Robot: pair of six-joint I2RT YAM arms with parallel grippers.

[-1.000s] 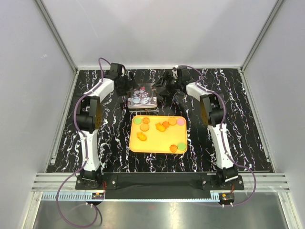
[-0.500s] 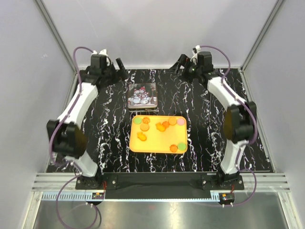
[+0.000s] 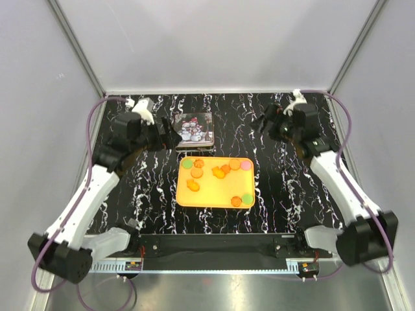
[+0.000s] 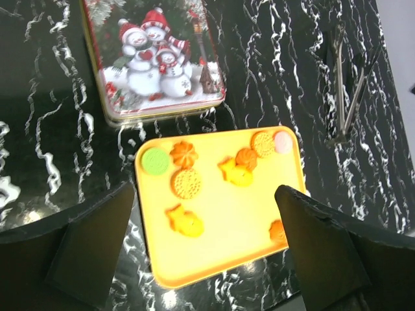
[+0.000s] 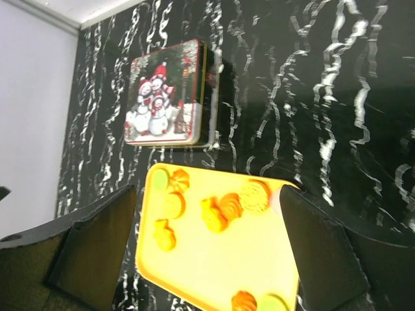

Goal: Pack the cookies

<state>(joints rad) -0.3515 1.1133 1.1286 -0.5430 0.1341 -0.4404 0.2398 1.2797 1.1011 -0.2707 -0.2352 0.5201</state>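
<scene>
Several small cookies [image 3: 218, 172], mostly orange with two green [image 3: 187, 164] and one pink [image 3: 246, 165], lie on a yellow tray [image 3: 214, 193] mid-table. They also show in the left wrist view [image 4: 186, 183] and the right wrist view [image 5: 222, 212]. A closed tin with snowmen on its lid [image 3: 194, 128] lies just behind the tray. My left gripper [image 3: 170, 138] hovers open and empty left of the tin. My right gripper [image 3: 261, 123] hovers open and empty right of it. Both wrist cameras look down on the tray between open fingers [image 4: 87, 249] [image 5: 327, 249].
The black marbled table [image 3: 292, 194] is bare to the right of the tray. White walls and a metal frame enclose the table on the left, back and right.
Both grippers left the tin, rose toward the back corners, then swung forward and outward. The arms now reach in from the sides. The tin, tray and cookies have not moved.
</scene>
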